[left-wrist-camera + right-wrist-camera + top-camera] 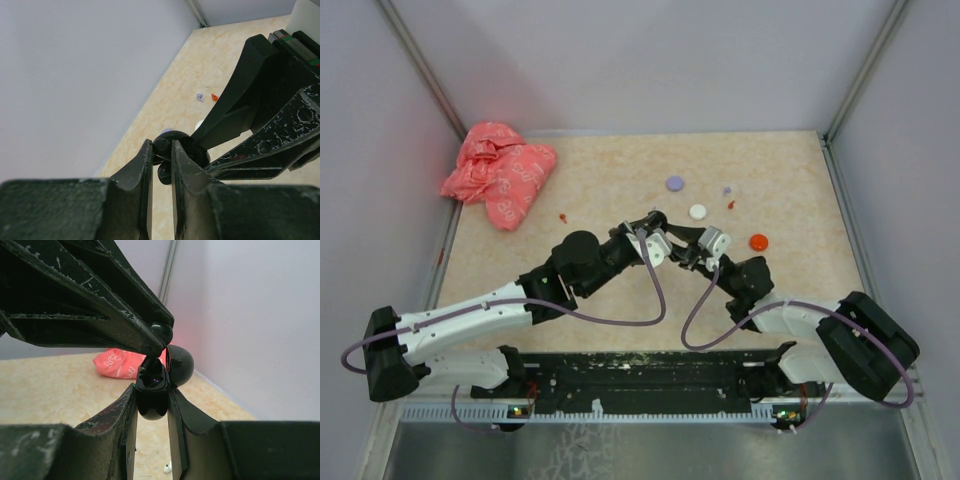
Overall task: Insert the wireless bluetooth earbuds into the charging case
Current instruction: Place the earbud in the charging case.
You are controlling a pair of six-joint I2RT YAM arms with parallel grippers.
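Between the table's (pixel 500 262) side edges, right gripper (pixel 152 390) clamps a glossy, rounded black case (pixel 151 409); left gripper (pixel 162 152) pinches a black earbud (pixel 162 333).

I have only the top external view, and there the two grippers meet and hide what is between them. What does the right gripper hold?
Observer: The right gripper is shut on a black charging case, and its lid is open.
Operator: And the left one?
Observer: The left gripper pinches a small black earbud directly over the mouth of the case.
Operator: Is the earbud seated already?
Observer: Not yet. Its head stands clear above the case, in the left gripper's pinch.
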